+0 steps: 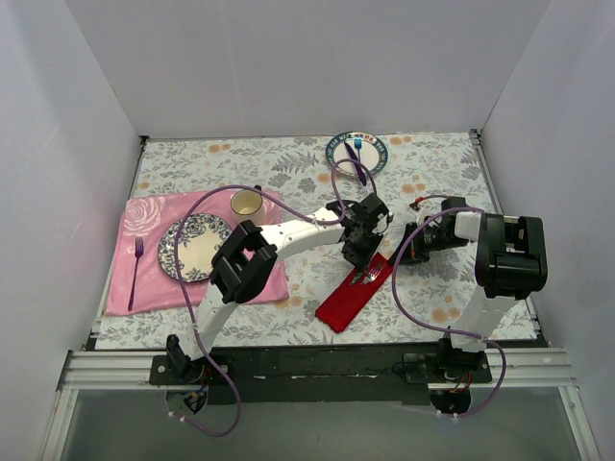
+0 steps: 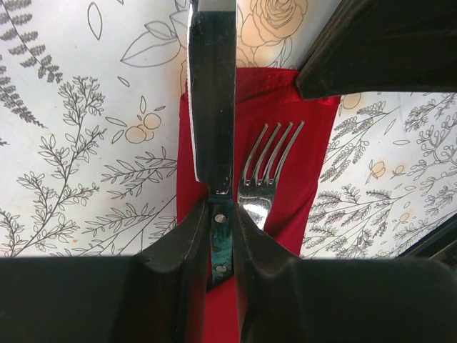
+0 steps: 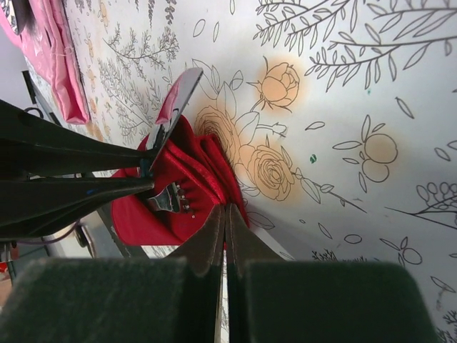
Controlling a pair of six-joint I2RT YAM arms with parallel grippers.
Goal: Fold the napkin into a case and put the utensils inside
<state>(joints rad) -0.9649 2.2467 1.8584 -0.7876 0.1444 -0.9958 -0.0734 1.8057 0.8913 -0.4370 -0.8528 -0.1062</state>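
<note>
Napkin: the napkin (image 1: 349,300) lay folded into a narrow red strip right of centre in the top view, on the flowered tablecloth (image 1: 288,163).
Fork: the fork (image 2: 268,161) rested on the red cloth mid-frame in the left wrist view, tines showing; whether a layer covered its handle could not be told.
Knife: the knife (image 2: 212,107) hung over the napkin's left edge, blade pointing up the frame, probably lined up to go in beside the fork.
Left gripper: the left gripper (image 2: 221,214) was clenched on the knife's riveted handle.
Right gripper: the right gripper (image 3: 226,211) was pinched together on a napkin fold at lower centre, likely to steady the cloth.
</note>
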